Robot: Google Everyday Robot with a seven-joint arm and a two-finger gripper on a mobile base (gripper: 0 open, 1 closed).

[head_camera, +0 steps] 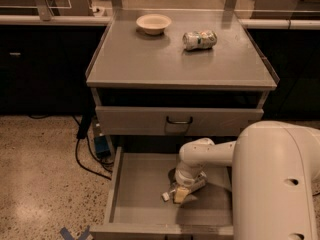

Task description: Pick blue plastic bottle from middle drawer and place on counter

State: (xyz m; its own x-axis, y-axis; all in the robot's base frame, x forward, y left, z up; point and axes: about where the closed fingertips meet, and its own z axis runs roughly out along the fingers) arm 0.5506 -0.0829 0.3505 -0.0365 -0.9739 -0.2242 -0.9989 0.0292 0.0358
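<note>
The middle drawer (141,185) is pulled open below the cabinet, seen from above. The blue plastic bottle (177,194) lies on its floor right of centre, white cap pointing left, pale label facing up. My gripper (183,188) is down inside the drawer, right over the bottle and touching or nearly touching it; my white arm reaches in from the lower right and hides the drawer's right part. The counter (150,61) is the flat grey top of the cabinet above.
A dented green-and-white can (199,39) lies on the counter's back right, and a small white bowl (153,23) stands at the back left. A shut drawer front with a black handle (179,120) is above the open drawer. Cables (87,149) lie on the floor at left.
</note>
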